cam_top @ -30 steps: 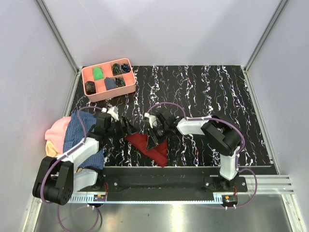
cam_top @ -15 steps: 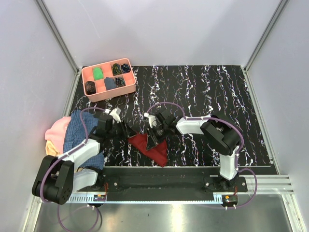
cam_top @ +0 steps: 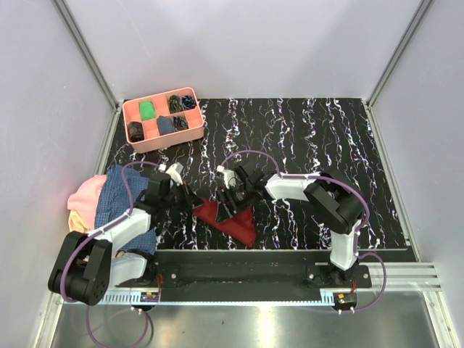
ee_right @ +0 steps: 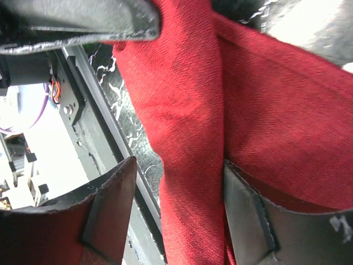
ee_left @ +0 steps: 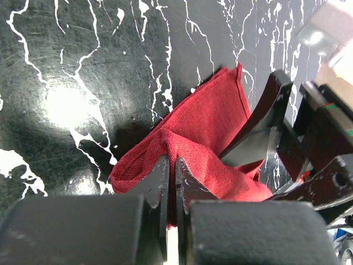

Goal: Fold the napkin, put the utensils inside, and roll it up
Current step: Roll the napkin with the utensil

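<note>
The napkin point(cam_top: 241, 226) lies folded in a rough triangle on the near middle of the black marbled table point(cam_top: 326, 138), between the two arms. From above, the left gripper point(cam_top: 194, 204) covers its left corner and the right gripper point(cam_top: 230, 204) covers its far edge, so neither grip can be read there. The left wrist view settles one: the left fingers point(ee_left: 160, 176) are pressed nearly together, pinching a raised ridge of the napkin. The right wrist view shows the right fingers point(ee_right: 113, 199) spread, with a loose fold running between them, unclamped. A blue checked cloth point(cam_top: 123, 199) and a pink cloth point(cam_top: 85, 196) lie at the left edge, and a pink tray point(cam_top: 168, 140) sits at the far left.
</note>
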